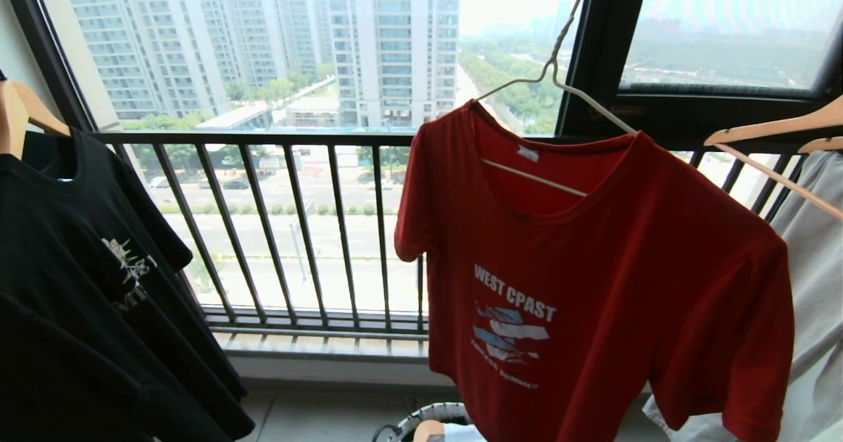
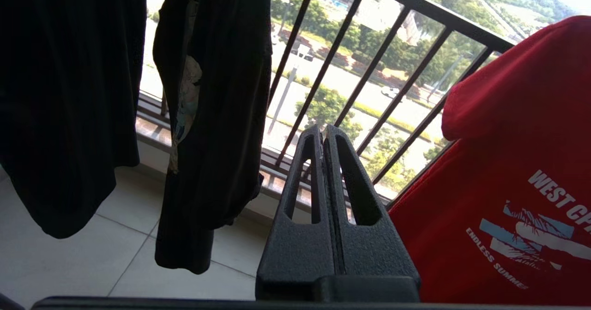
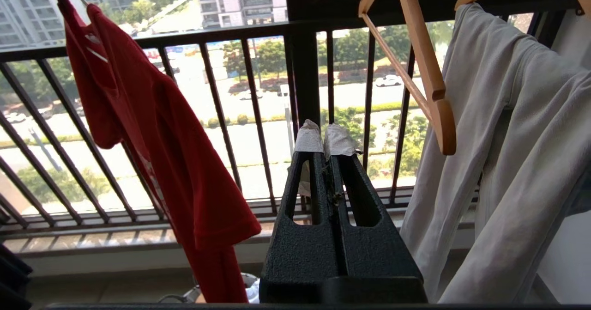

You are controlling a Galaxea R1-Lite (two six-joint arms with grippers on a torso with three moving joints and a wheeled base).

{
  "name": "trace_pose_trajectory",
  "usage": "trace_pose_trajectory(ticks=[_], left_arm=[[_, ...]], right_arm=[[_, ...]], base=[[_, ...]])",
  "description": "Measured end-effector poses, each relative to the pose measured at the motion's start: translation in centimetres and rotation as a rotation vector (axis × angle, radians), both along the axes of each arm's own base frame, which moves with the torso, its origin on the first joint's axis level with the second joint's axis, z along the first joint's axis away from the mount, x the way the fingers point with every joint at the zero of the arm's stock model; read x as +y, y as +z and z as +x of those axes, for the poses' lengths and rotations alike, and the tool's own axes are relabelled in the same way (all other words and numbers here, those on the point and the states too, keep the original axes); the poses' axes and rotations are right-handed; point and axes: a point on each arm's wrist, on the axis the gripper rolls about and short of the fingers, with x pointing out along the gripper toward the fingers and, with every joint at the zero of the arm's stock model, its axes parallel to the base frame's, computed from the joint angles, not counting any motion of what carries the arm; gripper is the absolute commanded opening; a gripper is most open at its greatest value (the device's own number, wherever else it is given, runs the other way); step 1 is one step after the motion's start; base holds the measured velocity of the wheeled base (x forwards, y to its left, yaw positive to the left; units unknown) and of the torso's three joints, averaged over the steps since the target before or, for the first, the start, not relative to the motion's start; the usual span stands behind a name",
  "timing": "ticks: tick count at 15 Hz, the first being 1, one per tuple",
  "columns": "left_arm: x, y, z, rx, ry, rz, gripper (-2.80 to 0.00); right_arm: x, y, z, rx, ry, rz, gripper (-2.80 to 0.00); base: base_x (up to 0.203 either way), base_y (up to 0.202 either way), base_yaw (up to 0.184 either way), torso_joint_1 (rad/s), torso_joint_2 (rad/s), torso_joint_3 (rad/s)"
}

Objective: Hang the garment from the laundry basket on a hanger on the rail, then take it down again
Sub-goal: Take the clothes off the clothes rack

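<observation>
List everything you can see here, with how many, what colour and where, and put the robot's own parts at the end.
red T-shirt: one, red with white lettering, hanging tilted on the wire hanger, centre-right of the head view
wire hanger: one, cream-white, hook reaching up to the top edge
black T-shirt: one, black with a pale print, hanging at the left
wooden hangers: at least three, tan, one at the left, two at the right
pale garment: one, grey-white, hanging at the far right
laundry basket: one, black-and-white rim, on the floor below the red T-shirt
window railing: one, black vertical bars, behind the clothes
left gripper: one, black, shut, empty
right gripper: one, black with white-taped tips, shut, empty
</observation>
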Motion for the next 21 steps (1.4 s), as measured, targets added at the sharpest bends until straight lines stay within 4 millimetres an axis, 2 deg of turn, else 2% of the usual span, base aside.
trace_pose_trajectory(ticks=[2, 5, 9, 12, 17, 21], left_arm=[[-0.2, -2.1, -0.8, -0.010, -0.031, 0.001, -2.80], [-0.4, -5.5, -1.1, 0.018, -0.079, 0.024, -2.80], [-0.5, -10.8, -0.8, 0.079, -0.100, 0.116, -2.80], [-0.5, -11.9, -0.7, 0.062, -0.109, 0.173, -2.80], [-0.6, -11.8, -0.6, 0.030, -0.149, 0.329, -2.80], [-0.6, -11.9, -0.6, 0.031, -0.150, 0.311, -2.80]], right_arm=[[0.3, -0.3, -0.2, 0.025, -0.023, 0.005, -2.80], [0.4, -0.9, -0.4, 0.050, -0.029, 0.102, -2.80], [1.2, -1.6, 0.1, 0.091, -0.046, 0.012, -2.80], [1.6, -2.2, 0.5, 0.128, -0.073, -0.017, -2.80], [2.8, -3.0, 1.3, 0.175, -0.062, -0.086, -2.80], [2.9, -3.3, 1.5, 0.184, -0.018, -0.100, -2.80]], base=[[0.000, 0.000, 0.000, 0.000, 0.00, 0.000], [0.000, 0.000, 0.000, 0.000, 0.00, 0.000], [0.000, 0.000, 0.000, 0.000, 0.00, 0.000], [0.000, 0.000, 0.000, 0.000, 0.00, 0.000], [0.000, 0.000, 0.000, 0.000, 0.00, 0.000], [0.000, 0.000, 0.000, 0.000, 0.00, 0.000]])
